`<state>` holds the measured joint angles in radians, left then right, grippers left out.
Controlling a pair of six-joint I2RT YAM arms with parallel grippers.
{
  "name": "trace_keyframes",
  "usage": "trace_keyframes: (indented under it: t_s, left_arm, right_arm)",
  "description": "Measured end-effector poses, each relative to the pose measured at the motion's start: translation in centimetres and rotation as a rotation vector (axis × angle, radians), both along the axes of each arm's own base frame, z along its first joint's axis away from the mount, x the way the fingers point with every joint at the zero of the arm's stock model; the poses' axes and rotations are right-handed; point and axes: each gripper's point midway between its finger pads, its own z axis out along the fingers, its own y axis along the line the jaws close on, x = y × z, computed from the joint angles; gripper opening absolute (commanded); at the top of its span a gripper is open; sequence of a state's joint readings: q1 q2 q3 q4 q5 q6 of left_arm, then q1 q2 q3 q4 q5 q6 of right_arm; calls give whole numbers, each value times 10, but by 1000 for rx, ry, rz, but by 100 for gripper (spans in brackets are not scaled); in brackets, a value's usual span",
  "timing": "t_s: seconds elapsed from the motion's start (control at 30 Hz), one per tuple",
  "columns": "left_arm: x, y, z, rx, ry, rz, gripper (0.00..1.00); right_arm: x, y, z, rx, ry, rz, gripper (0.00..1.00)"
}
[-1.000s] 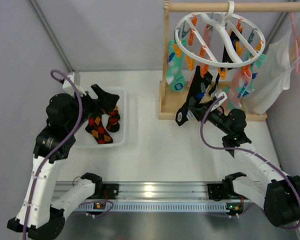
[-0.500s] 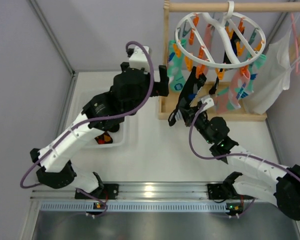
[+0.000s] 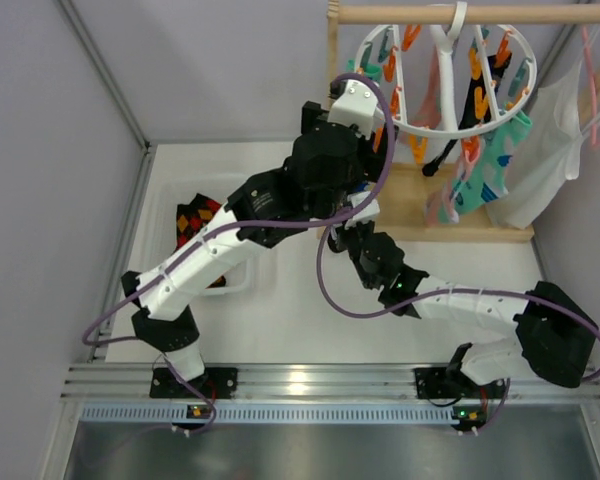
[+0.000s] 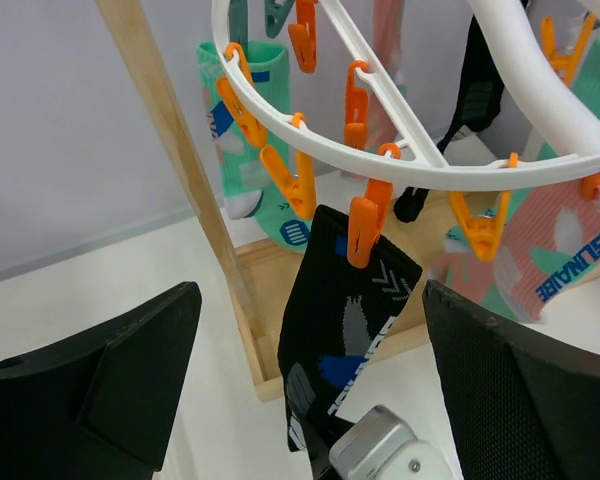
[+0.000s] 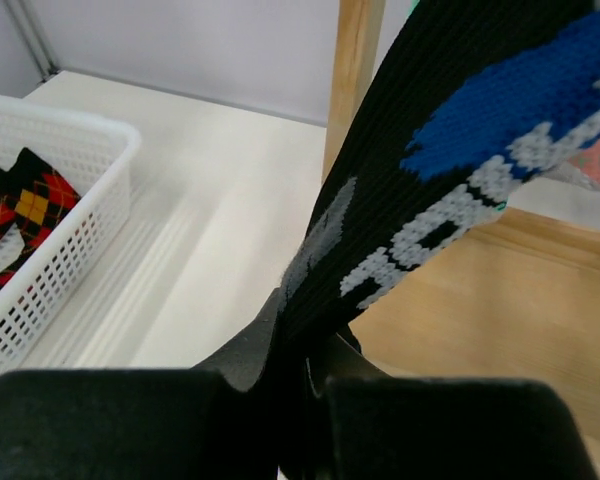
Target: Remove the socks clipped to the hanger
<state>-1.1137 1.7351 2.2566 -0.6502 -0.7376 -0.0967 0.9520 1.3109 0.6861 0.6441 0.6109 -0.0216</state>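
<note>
From above, my left arm stretches toward 1 o'clock, its wrist under the rim of the hanger (image 3: pixel 500 122), which hangs from the wooden rail (image 3: pixel 400 13). My right claw (image 3: pixel 352 238) sits just at 6 o'clock from that wrist. My own arm hides the sock between them here.

Through my left wrist camera, my left claw (image 4: pixel 305 320) stands wide apart, gripping nothing, with a finger on either side of the black sock (image 4: pixel 345 330). The sock hangs from one orange clip (image 4: pixel 363 228) at 12 o'clock from the gap. Its long axis runs from the clip down toward 7 o'clock.

Through my right wrist camera, my right claw (image 5: pixel 292 385) is clamped on the sock's lower end, and the fabric runs off toward 1 o'clock. The white basket (image 5: pixel 70 235) lies at 9 o'clock.

I judge that my left claw is nearer the clip while my right has the sock. The release turns on pulling along that axis, away from the clip.
</note>
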Motion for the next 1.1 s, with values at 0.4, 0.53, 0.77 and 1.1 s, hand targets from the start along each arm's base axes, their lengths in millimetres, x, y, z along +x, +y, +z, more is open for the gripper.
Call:
trace_keyframes:
  t_s: [0.4, 0.53, 0.77, 1.1]
  left_arm:
    - [32, -34, -21, 148, -45, 65, 86]
    - [41, -37, -33, 186, -40, 91, 86]
    - [57, -34, -37, 207, -47, 132, 80]
    - [81, -32, -52, 247, -45, 166, 77]
  right_arm:
    - [3, 25, 5, -130, -36, -65, 0]
    - [3, 29, 11, -151, -50, -68, 0]
    - [7, 36, 14, -209, -66, -74, 0]
    - [2, 46, 21, -254, -87, -51, 0]
